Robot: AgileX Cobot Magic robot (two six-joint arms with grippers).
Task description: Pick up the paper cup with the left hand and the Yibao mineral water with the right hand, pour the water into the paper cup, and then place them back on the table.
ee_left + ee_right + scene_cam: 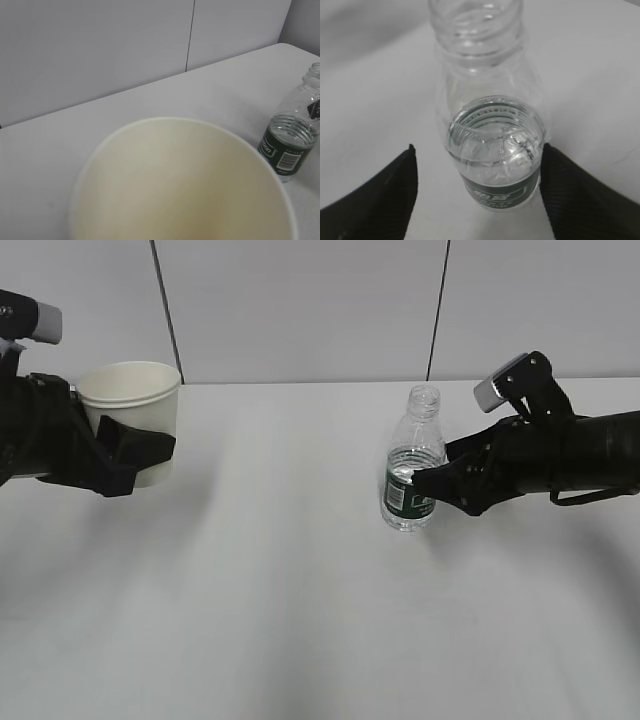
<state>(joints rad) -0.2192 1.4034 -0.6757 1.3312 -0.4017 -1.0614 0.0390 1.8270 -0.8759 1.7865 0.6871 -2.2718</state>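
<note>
The cream-white paper cup (130, 400) is at the far left, gripped by my left gripper (140, 443); one black finger (135, 452) crosses its front. In the left wrist view the cup's (180, 185) open mouth fills the lower frame and hides the fingers. The uncapped Yibao mineral water bottle (410, 475) stands upright on the white table (300, 580), partly filled. My right gripper (413, 480) is open with its jaws either side of the green label. In the right wrist view the bottle (492, 150) sits between the fingers (570, 195), touching the right one, with a gap on the left.
A grey panelled wall (300, 300) runs behind the table's far edge. The bottle also shows at the right edge of the left wrist view (292, 135). About a cup's width or more of bare table lies between cup and bottle.
</note>
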